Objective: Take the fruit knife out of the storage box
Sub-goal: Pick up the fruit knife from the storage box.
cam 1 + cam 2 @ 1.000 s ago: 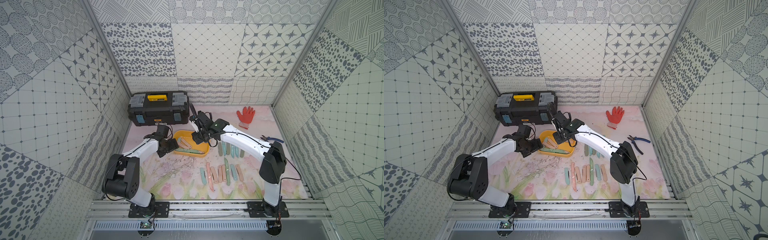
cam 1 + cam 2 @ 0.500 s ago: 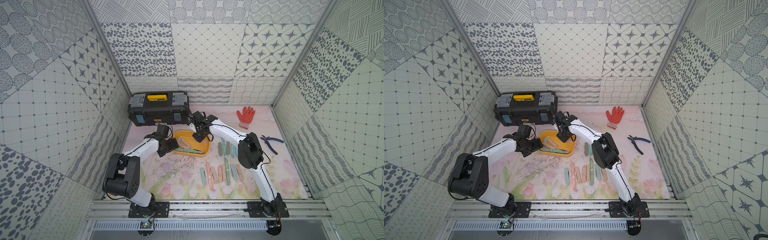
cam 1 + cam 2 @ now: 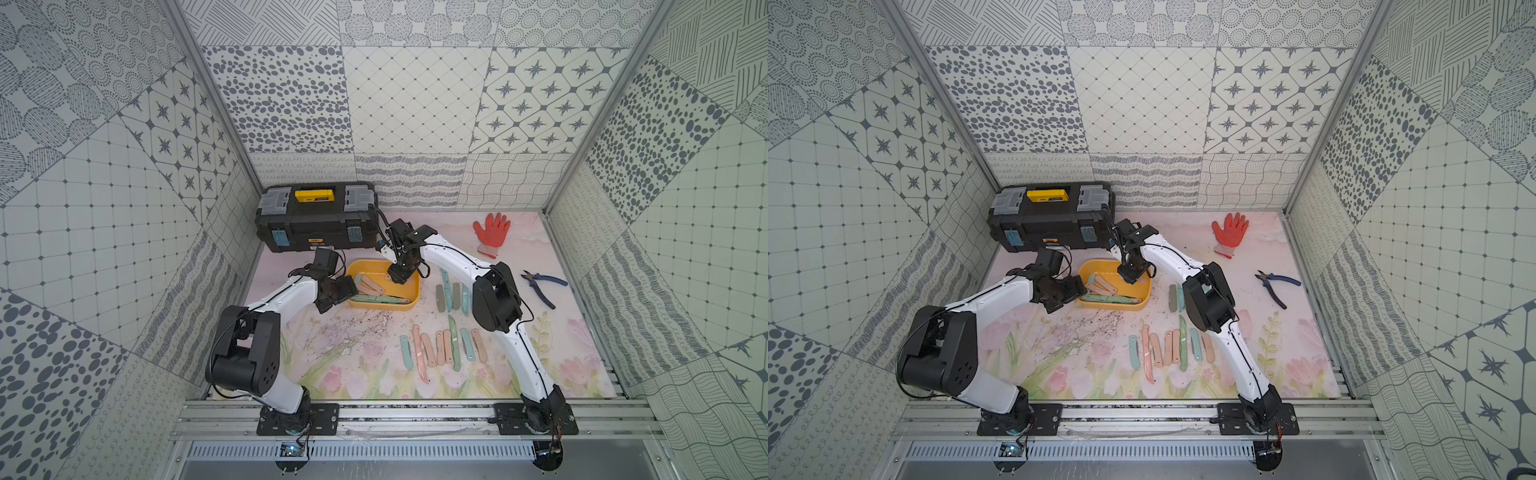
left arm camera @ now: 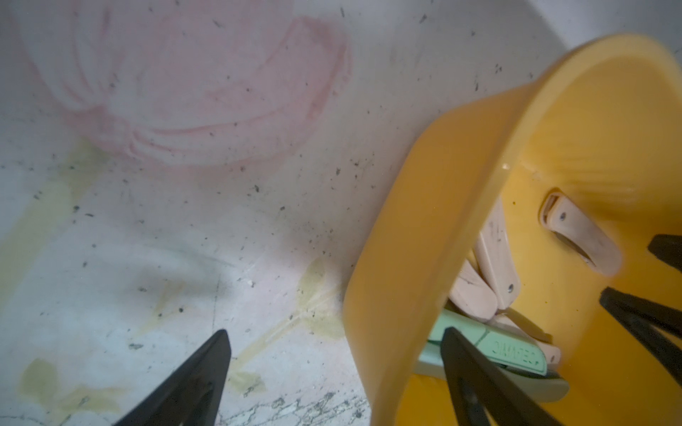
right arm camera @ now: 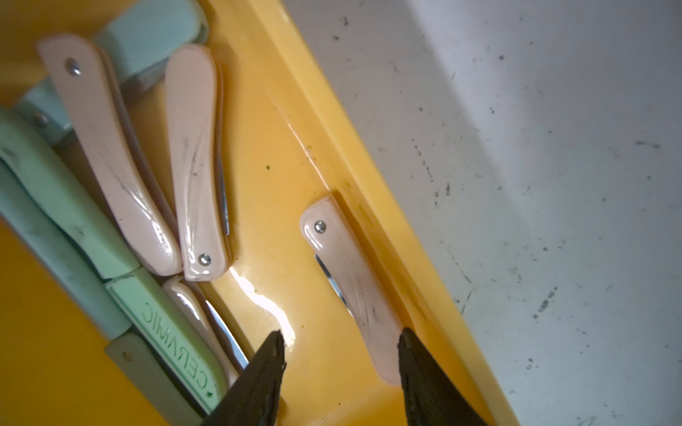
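In both top views the yellow storage box (image 3: 381,306) (image 3: 1113,306) sits on the table (image 3: 353,332) just in front of the black toolbox (image 3: 316,224), with folded knives inside it. The left claw (image 3: 337,291) is at the box's left end; the right claw (image 3: 401,276) points down into its far right part. More loose knives (image 3: 440,351) lie in rows on the table to the right, with a red glove (image 3: 491,232) and blue-handled pliers (image 3: 540,286) further off. Left wrist view: left claw (image 4: 334,332) spread wide and straddling the storage box wall (image 4: 424,221), one finger over the table, the other inside above a green knife (image 4: 513,354), pinching nothing. Right wrist view: right claw (image 5: 341,333) spread, its fingers either side of the near end of the pink fruit knife (image 5: 350,280). The fruit knife is folded and lies flat on the box floor against the side wall. One finger is at its edge, with a clear gap to the other. Other pink knives (image 5: 192,166) are bunched deeper in the box.
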### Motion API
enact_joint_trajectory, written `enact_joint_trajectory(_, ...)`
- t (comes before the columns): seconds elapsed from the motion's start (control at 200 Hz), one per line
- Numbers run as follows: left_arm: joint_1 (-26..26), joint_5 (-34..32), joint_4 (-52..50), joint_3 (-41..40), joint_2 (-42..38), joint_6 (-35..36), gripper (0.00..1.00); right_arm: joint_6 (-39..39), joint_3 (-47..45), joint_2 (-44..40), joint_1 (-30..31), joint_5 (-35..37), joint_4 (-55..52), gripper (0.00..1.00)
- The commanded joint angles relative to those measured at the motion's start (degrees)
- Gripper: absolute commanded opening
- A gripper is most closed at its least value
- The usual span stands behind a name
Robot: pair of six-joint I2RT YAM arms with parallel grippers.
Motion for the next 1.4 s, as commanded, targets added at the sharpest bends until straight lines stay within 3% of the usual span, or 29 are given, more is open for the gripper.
enact_joint_trajectory(0.0,0.0,0.6,0.1,0.6,0.2,1.5,0.89,-2.2,1.2,0.5,0.2,0.3,-0.8,0.55)
enact_joint_trajectory(0.29,0.0,0.6,0.1,0.5,0.0,1.5,0.89,-6.6,-2.9,0.3,0.5,6.7,4.5,0.56)
enact_joint_trajectory(0.55,0.0,0.5,0.1,0.5,0.2,1.4,0.89,-7.9,-1.4,1.7,0.7,3.7,4.3,0.6)
enact_joint_trajectory(0.93,0.0,0.5,0.0,0.5,-0.3,1.4,0.89,-9.4,4.2,6.0,1.8,0.7,-5.2,0.64)
enact_joint_trajectory(1.256,0.0,0.4,-0.2,0.5,-0.5,1.3,0.89,-8.6,2.5,4.2,2.2,0.7,-2.1,0.44)
enact_joint_trajectory(1.396,0.0,0.3,-0.3,0.2,-1.0,1.2,0.89,-8.7,2.9,4.3,2.3,0.8,-1.9,0.41)
